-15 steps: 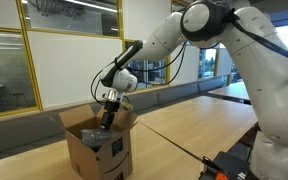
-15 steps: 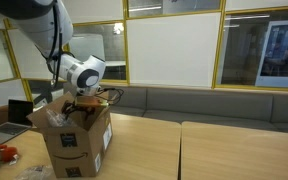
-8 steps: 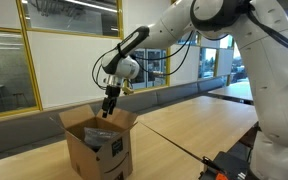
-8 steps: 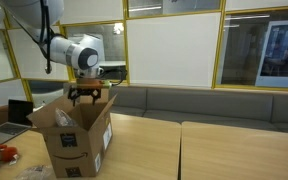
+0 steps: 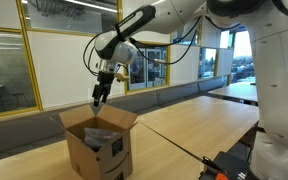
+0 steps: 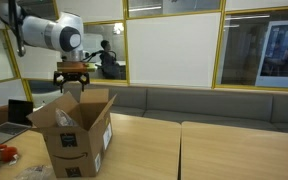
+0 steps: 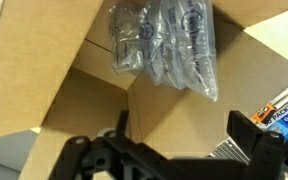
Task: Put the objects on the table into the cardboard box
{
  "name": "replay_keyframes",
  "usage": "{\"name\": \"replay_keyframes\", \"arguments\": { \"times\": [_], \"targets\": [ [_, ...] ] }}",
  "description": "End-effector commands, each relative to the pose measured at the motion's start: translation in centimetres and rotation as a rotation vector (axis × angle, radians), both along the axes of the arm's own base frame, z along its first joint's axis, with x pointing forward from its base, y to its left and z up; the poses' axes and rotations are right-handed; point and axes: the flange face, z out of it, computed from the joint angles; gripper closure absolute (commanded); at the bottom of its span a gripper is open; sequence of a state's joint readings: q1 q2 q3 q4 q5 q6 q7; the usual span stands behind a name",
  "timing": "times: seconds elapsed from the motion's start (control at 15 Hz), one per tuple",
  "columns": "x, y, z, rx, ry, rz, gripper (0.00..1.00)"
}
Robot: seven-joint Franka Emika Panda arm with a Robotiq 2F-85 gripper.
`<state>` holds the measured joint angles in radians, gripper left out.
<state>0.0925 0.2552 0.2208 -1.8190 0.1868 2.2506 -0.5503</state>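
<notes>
- The arm extends high across the scene; its wrist is bent so that the gripper points down at a slight tilt.
- The gripper hangs clear above the open top, touching nothing.
- In the wrist view the gripper has its jaws spread wide, with nothing between them.
- One cardboard box stands directly below the gripper on the table, with its top flaps raised.
- One plastic film bundle lies inside the box, beneath the gripper and against a wall; it is clear and shiny.
- One black smile-arrow logo is printed on the box side.
- The round blue print on the film is too small to read.
</notes>
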Motion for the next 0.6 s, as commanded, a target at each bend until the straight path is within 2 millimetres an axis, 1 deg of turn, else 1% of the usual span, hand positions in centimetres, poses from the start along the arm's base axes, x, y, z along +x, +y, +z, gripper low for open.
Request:
{"name": "replay_keyframes", "arguments": {
  "times": [0.0, 0.2, 0.33, 0.53],
  "targets": [
    [-3.1, 4.1, 3.5, -0.029, -0.037, 0.019, 0.00],
    [-5.6, 8.1, 5.0, -0.016, -0.051, 0.054, 0.00],
    [-7.1, 10.1, 5.6, 0.002, -0.050, 0.080, 0.00],
    [-9.0, 12.8, 5.2, 0.029, -0.035, 0.123, 0.00]
  ]
}}
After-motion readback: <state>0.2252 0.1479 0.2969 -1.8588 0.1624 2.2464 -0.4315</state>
